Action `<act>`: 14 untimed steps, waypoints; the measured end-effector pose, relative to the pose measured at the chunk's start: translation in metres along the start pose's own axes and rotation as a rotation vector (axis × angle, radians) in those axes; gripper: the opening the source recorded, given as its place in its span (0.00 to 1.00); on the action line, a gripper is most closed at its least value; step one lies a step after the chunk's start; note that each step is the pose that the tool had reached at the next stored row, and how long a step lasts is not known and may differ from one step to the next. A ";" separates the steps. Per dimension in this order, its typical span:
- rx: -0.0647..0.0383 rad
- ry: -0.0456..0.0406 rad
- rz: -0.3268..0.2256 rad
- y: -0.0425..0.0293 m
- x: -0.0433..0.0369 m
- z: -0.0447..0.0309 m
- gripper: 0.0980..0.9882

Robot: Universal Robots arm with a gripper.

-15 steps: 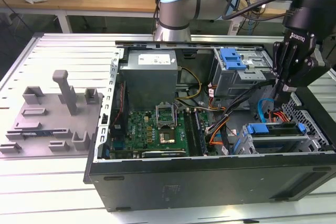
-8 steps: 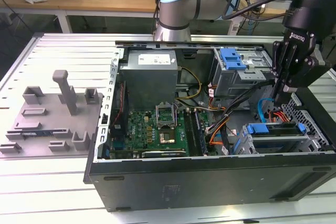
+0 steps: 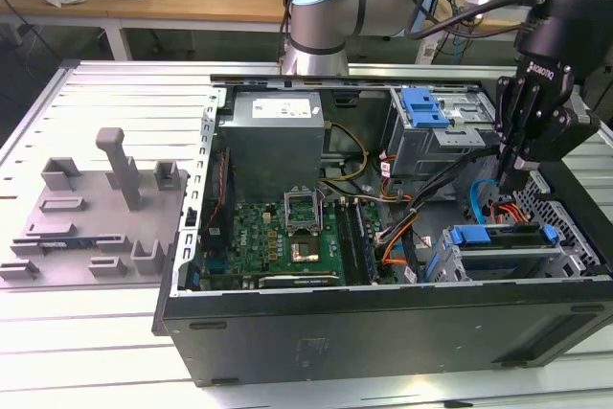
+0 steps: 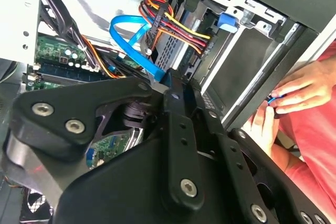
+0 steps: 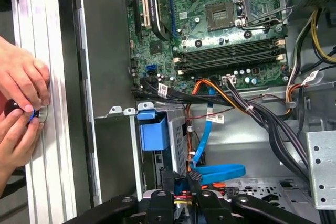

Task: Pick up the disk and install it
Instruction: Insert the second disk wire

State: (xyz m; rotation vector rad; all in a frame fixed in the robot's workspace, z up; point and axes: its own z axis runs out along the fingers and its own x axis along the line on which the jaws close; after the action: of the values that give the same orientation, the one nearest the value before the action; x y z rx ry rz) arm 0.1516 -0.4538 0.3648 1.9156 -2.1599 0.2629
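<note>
The disk, silver in its bright blue carrier, sits in the drive cage at the front corner of the open computer case, on the exterior view's right. In the first wrist view the disk shows its blue carrier end slotted into the cage. My gripper hangs just above and behind the disk, pointing down into the case. Its fingers are part open at the connector end of a blue data cable that loops beside the cage. The gripper tips are at that black connector.
The case holds a motherboard, a grey power supply, a blue latch and bundles of coloured wires. A person's hands work on a small blue part just outside the case wall. A grey fixture stands at the exterior view's left.
</note>
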 end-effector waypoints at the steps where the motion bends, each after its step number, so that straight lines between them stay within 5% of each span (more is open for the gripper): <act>1: 0.000 -0.0039 0.000 0.0000 0.0001 0.0001 0.15; 2: -0.001 -0.0072 0.000 0.0000 0.0001 0.0002 0.07; 10: -0.002 -0.0169 -0.001 -0.0002 0.0013 0.0007 0.07; 14: -0.004 -0.0420 -0.004 -0.0015 0.0116 0.0039 0.07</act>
State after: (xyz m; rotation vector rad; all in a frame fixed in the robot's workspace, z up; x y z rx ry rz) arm 0.1516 -0.4661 0.3645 1.9395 -2.1815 0.2196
